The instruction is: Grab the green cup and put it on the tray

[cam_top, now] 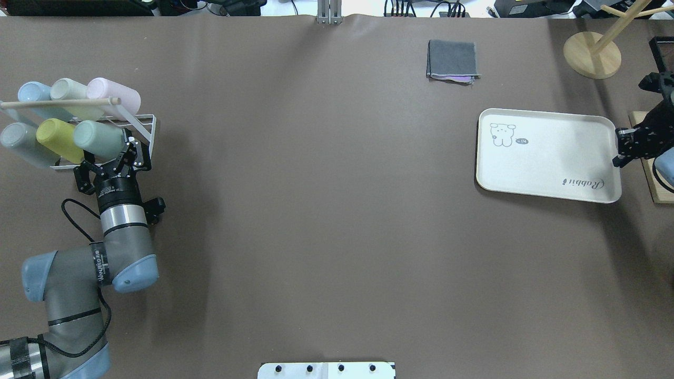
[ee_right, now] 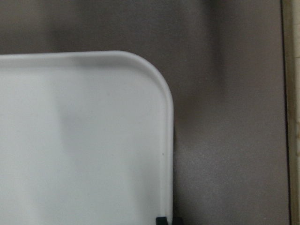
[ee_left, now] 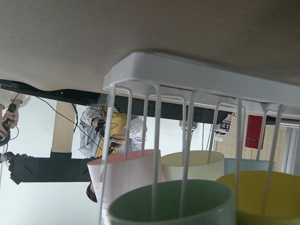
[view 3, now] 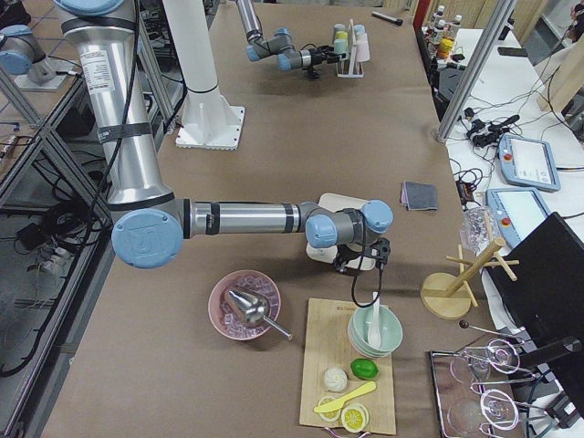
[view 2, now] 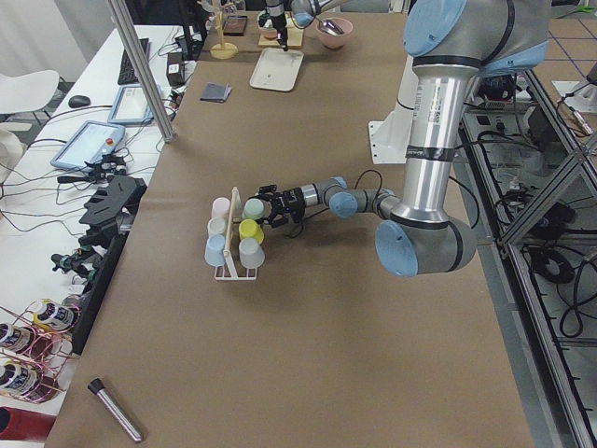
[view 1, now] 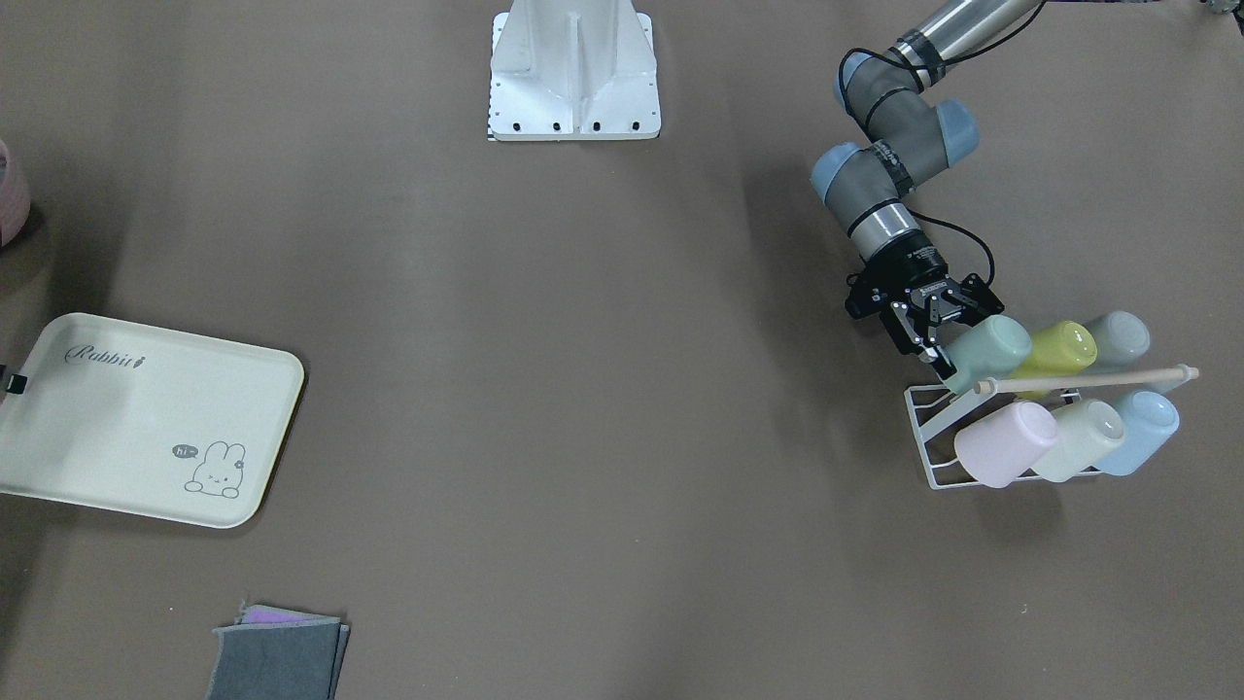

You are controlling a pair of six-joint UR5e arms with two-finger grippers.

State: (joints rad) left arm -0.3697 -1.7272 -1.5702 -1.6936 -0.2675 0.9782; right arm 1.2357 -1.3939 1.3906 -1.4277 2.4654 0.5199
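At the overhead view's 9 o'clock, the left gripper (cam_top: 108,158) holds its jaws apart around the side of the pale mint-green plastic tumbler (cam_top: 99,138). The tumbler stands upside down on the white wire rack (cam_top: 149,126) beside five other pastel cups (cam_top: 58,138). A brown matte covering (cam_top: 316,210) spans the table, and cluttered workbenches (view 2: 84,159) flank it. At 3 o'clock the right gripper (cam_top: 626,147), partly cut off, sits at the rim of the cream rectangular rabbit tray (cam_top: 547,152). Its jaws are almost together.
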